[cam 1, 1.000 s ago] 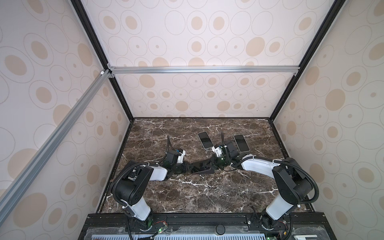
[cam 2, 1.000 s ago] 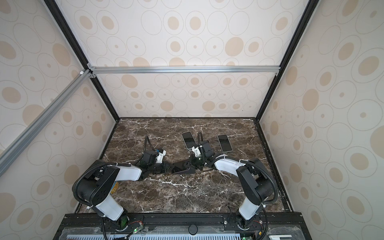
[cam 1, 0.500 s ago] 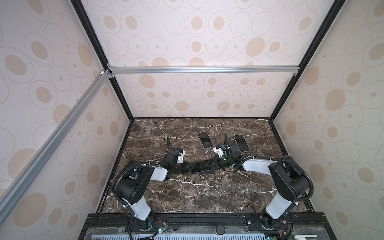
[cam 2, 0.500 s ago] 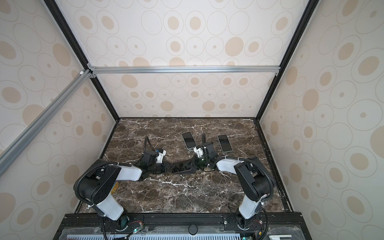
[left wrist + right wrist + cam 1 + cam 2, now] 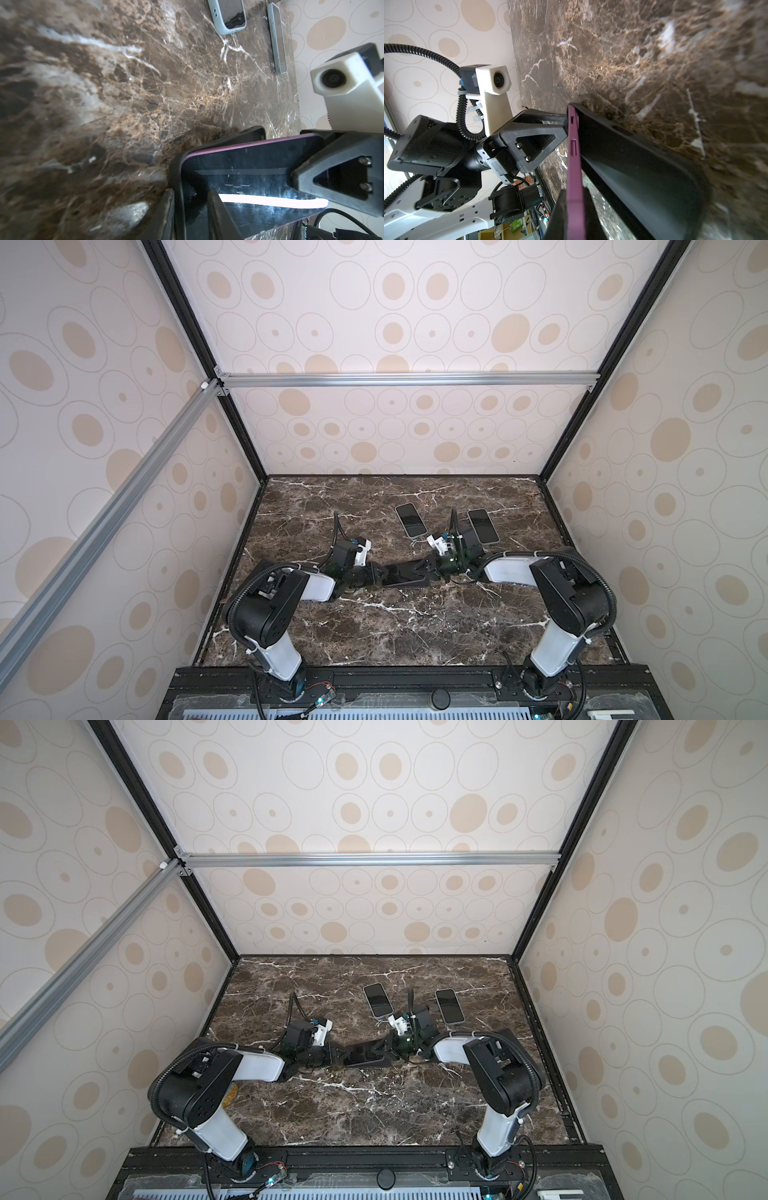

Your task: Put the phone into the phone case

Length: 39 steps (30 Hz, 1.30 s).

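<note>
Change over the last second: the right arm [image 5: 569, 593] has swung its elbow in toward the middle and its wrist has turned a little. The left arm [image 5: 316, 588] looks unmoved. The phone [image 5: 259, 166] and phone case [image 5: 643, 166] have stayed at the same spot, mid-depth on the worktop [image 5: 395, 626], between the two arms.

Grip state:
- The right fingers [image 5: 342, 151] are fully closed on one end of the phone.
- The left fingers [image 5: 533, 127] are parted only narrowly and pinch the opposite end of the phone case, one lying on the glass and one outside the case wall. I cannot tell how hard they press.

Seating: the corner at the left fingers sits inside the black lip, but the phone's purple long edge shows proud of the case. I read the right arm's turn as levering that edge down. The phone is not seated yet.

Room, near to far:
- The strip of worktop between the arm bases and the work is bare, so that is my best direction to retreat.
- Both elbows sit near the worktop's side edges, which leaves little room outboard.
- Beyond the right wrist, a pale-cased handset [image 5: 410, 526] and a second handset [image 5: 483, 526] lie flat. The second is just beside the wrist body, so I should not push farther back on that side.
- The back wall [image 5: 395, 439] is well beyond them.
</note>
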Each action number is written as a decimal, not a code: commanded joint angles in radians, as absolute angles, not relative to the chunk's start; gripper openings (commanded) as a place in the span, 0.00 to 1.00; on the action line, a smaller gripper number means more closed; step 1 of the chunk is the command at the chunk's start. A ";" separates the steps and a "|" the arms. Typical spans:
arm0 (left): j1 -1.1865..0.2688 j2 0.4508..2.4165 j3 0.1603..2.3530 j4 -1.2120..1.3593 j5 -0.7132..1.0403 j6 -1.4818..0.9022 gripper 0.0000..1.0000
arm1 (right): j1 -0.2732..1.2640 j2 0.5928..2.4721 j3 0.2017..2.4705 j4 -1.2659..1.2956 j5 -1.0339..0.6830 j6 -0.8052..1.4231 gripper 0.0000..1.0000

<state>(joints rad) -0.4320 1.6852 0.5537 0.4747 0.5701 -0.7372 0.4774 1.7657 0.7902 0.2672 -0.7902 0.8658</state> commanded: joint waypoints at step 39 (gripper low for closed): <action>-0.466 1.657 0.543 0.436 0.546 -0.718 0.26 | 0.485 1.781 0.895 -0.156 -0.530 0.717 0.26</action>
